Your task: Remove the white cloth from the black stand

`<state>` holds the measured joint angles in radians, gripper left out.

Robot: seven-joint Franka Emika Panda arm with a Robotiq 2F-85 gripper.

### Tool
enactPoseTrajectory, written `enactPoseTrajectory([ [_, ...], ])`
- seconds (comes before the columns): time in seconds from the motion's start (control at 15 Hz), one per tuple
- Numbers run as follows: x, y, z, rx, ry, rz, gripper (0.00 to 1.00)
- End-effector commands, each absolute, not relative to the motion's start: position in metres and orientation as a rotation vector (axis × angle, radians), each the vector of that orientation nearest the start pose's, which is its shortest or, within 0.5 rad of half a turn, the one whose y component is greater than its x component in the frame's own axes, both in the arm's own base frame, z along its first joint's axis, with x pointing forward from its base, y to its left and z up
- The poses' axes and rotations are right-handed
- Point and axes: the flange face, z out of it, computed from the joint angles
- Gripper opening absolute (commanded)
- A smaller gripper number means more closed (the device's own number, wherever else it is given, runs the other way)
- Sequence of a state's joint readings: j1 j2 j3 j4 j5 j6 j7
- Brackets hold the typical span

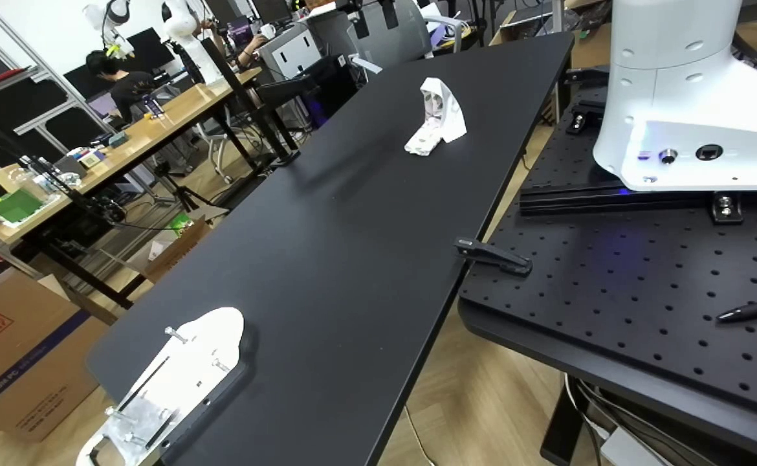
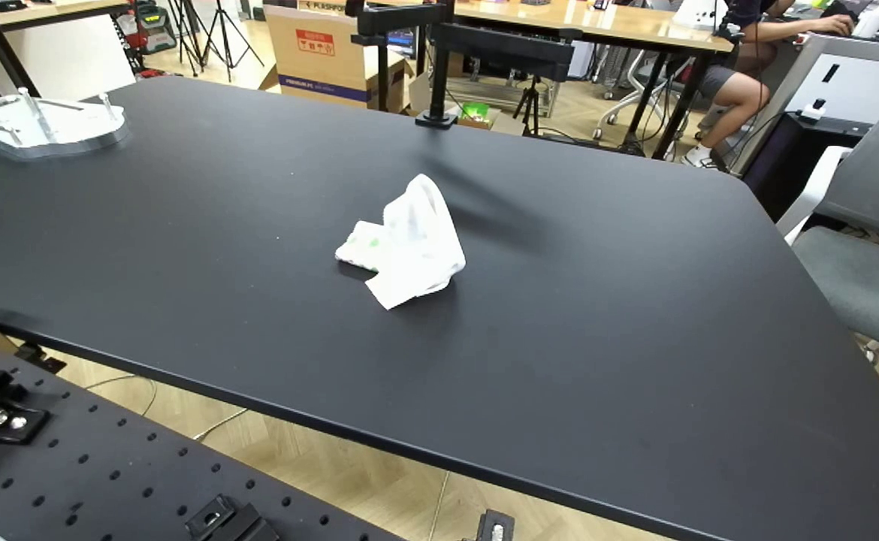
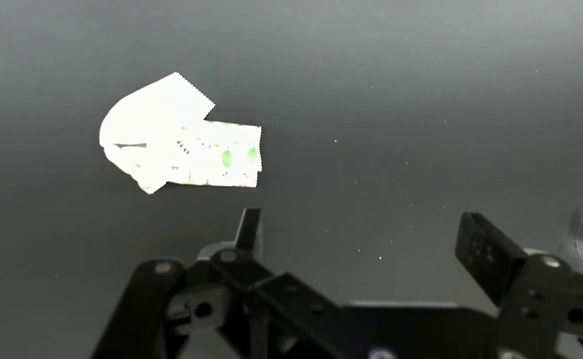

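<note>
A crumpled white cloth (image 1: 444, 110) stands tented on the black table (image 1: 327, 259). It also shows in an exterior view (image 2: 421, 240) and the wrist view (image 3: 147, 117). A flat part with green print sticks out at its side; I cannot tell whether it is a separate piece. No black stand shows under the cloth; anything beneath is hidden. A black clamped post (image 2: 439, 75) stands at the table's edge, apart from the cloth. My gripper (image 3: 361, 214) is open and empty above the table, with the cloth ahead and left in the wrist view. Its fingers (image 1: 375, 19) show only in the wrist view.
A white plate with metal pegs (image 1: 191, 362) lies at one table end, also in an exterior view (image 2: 45, 124). The white robot base (image 1: 682, 129) stands on a perforated board (image 1: 611, 272) beside the table. A black clip (image 1: 492, 255) bridges their edges. A chair (image 2: 868, 203) stands near.
</note>
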<state>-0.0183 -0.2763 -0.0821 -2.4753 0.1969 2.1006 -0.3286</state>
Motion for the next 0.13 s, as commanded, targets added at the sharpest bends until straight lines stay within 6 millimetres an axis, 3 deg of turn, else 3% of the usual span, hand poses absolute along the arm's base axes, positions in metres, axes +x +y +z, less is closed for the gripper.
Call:
enactPoseTrajectory([
  [0.0,0.4342,-0.0249,0.3971,-2.942,-0.120,0.089,1.00],
  [0.07,0.4353,-0.0238,0.3967,-2.931,-0.115,0.097,1.00],
])
